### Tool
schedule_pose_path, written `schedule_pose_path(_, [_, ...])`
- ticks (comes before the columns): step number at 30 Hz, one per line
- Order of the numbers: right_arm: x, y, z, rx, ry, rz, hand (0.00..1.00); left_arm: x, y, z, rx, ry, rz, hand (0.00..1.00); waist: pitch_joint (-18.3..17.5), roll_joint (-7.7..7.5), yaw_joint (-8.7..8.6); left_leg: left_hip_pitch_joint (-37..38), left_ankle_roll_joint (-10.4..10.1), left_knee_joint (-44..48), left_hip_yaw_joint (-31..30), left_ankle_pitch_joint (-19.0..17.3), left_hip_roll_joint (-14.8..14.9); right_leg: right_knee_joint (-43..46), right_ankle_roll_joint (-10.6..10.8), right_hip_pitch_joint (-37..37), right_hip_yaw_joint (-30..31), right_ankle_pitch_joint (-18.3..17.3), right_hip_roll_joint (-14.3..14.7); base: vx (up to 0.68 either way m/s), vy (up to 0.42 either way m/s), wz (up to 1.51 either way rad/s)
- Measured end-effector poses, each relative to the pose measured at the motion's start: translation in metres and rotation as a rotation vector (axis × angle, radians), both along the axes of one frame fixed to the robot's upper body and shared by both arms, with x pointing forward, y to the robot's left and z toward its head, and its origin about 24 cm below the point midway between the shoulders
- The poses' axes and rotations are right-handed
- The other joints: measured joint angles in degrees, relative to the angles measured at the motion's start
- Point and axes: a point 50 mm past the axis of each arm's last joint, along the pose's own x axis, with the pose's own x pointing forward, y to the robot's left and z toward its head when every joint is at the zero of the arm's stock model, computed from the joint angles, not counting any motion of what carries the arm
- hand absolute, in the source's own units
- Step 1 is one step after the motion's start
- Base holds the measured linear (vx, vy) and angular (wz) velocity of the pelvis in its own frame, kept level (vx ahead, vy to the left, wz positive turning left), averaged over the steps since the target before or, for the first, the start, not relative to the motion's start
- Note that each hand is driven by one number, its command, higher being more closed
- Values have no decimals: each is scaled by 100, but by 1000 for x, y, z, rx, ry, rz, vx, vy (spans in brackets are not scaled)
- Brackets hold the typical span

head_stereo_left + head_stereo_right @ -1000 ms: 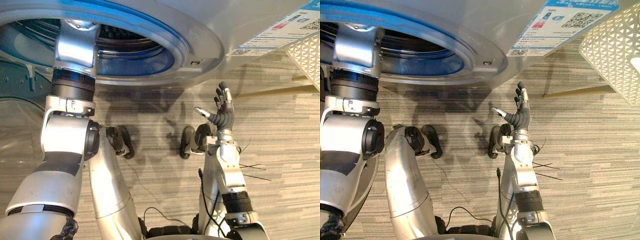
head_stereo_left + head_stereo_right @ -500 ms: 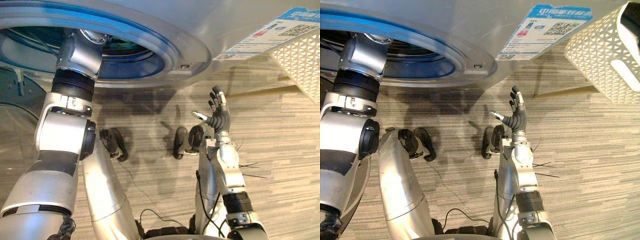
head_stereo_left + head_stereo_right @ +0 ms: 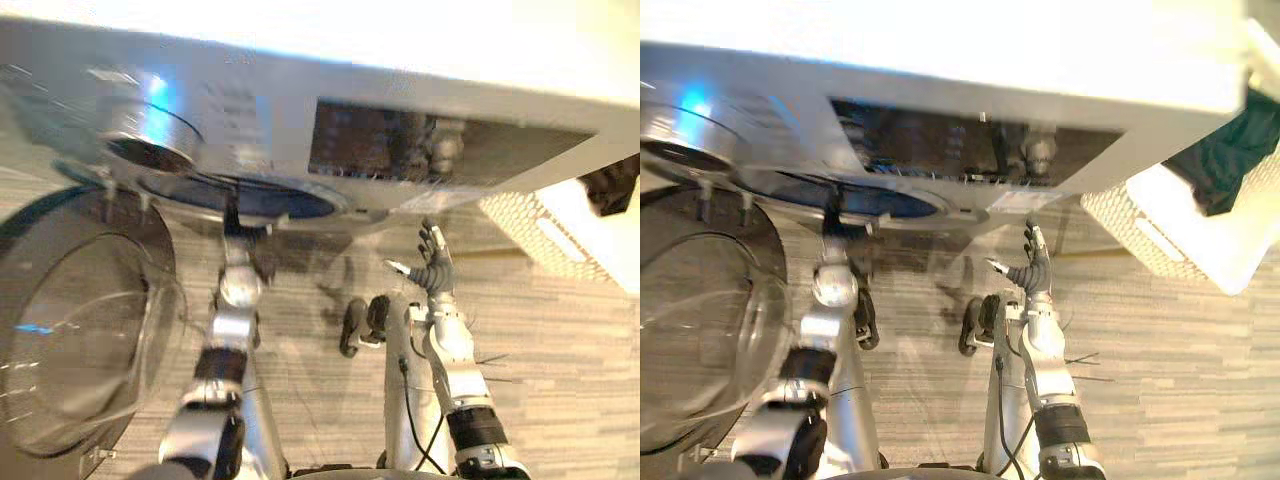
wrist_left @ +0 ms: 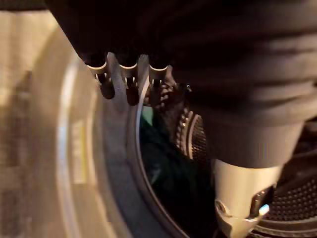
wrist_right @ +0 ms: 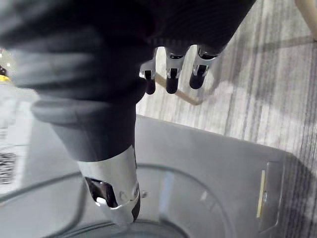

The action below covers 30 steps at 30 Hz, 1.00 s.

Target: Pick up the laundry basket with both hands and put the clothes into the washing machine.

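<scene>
Our left hand [image 4: 130, 82] is just outside the washing machine [image 3: 420, 100], fingers loose and empty, short of the dark clothes [image 4: 166, 173] lying inside. Our right hand [image 3: 433, 268] hovers before the machine, spread and empty, out of the way. The laundry basket [image 3: 1160, 225] beside the machine holds a dark garment [image 3: 1220, 160], likely the next to load.

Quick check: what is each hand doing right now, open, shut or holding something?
Left hand: open, holding nothing, at the mouth of the washing machine.
Right hand: open, fingers straight, holding nothing.
</scene>
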Motion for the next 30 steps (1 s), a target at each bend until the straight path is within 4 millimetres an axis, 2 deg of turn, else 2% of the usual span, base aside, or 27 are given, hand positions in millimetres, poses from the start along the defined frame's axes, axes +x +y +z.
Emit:
schedule_pose_path(2, [-12,-4,-23,-6,108,-10,0,-25,6,-34,-39,127,16,0,-195,93,12,631,-19,-542,59,117,-47,-539,35,659,-122,113,7,158,-28,17])
schedule_pose_path(6, [-31,-10,-53,-17,255,-22,0,-61,7,-78,-121,323,26,0,-321,233,102,1798,11,-1523,368,353,-67,-1576,168,1737,-143,462,102,123,62,-6])
schedule_pose_path(8, [-46,-13,-73,-9,354,-38,0,-82,5,-98,-160,428,23,0,-376,277,112,2565,58,-2249,573,568,-172,-2304,249,2453,-158,720,105,111,98,-2])
schedule_pose_path(12, [-76,-18,-107,11,541,-53,0,-114,3,-124,-192,579,2,0,-784,323,100,3492,117,-3556,864,1048,-388,-3582,385,3273,-178,1240,127,124,73,-3])
schedule_pose_path(14, [-96,-25,-127,11,666,-74,0,-129,3,-136,-194,662,-13,0,-1014,436,51,4251,165,-4717,1124,1520,-575,-4710,475,3883,-111,1762,195,158,97,-23])
schedule_pose_path(17, [-109,-38,-135,-10,728,-99,0,-145,5,-144,-170,729,-29,0,-1162,595,-46,5045,199,-5870,1484,1960,-773,-5754,567,4455,72,2311,282,127,93,-42])
schedule_pose_path(19, [-115,-43,-138,-4,752,-126,0,-148,8,-146,-151,746,-48,0,-1206,617,-52,5353,201,-6160,1692,2030,-845,-6131,600,4675,246,2510,326,75,88,-54])
schedule_pose_path(23, [-117,-47,-139,7,762,-145,0,-147,13,-146,-85,766,-94,0,-1282,564,-102,5707,200,-6349,2076,2029,-907,-6524,643,4856,624,2750,402,18,66,-57])
schedule_pose_path(25, [-111,-46,-137,12,746,-144,0,-147,14,-146,-61,773,-113,0,-1293,549,-204,5837,197,-6377,2486,2017,-938,-6562,646,4701,1076,2888,447,-44,49,-91])
schedule_pose_path(26, [-108,-46,-136,11,737,-142,0,-147,13,-146,-54,777,-123,0,-1293,549,-205,5853,197,-6373,2621,2001,-943,-6575,652,4627,1234,2946,473,-49,30,-148])
schedule_pose_path(27, [-102,-45,-133,13,720,-138,0,-147,11,-147,-41,782,-142,0,-1291,551,-199,5877,192,-6337,2995,1904,-935,-6650,651,4418,1685,3134,568,-77,28,-184])
schedule_pose_path(28, [-96,-44,-131,14,706,-135,0,-146,10,-147,-34,787,-151,0,-1280,535,-207,5868,198,-6252,3344,1808,-928,-6744,632,4224,1971,3378,651,-113,17,-212])
schedule_pose_path(29, [-93,-44,-129,6,695,-128,0,-144,8,-147,-30,789,-160,0,-1278,536,-212,5835,207,-6153,3594,1707,-901,-6898,545,4129,1870,3658,717,-98,-9,-190])
schedule_pose_path(30, [-90,-42,-128,2,685,-117,0,-142,8,-147,-26,785,-166,0,-1267,512,-215,5802,237,-6032,3888,1618,-847,-7134,317,4064,1623,3911,760,-134,-79,-213])
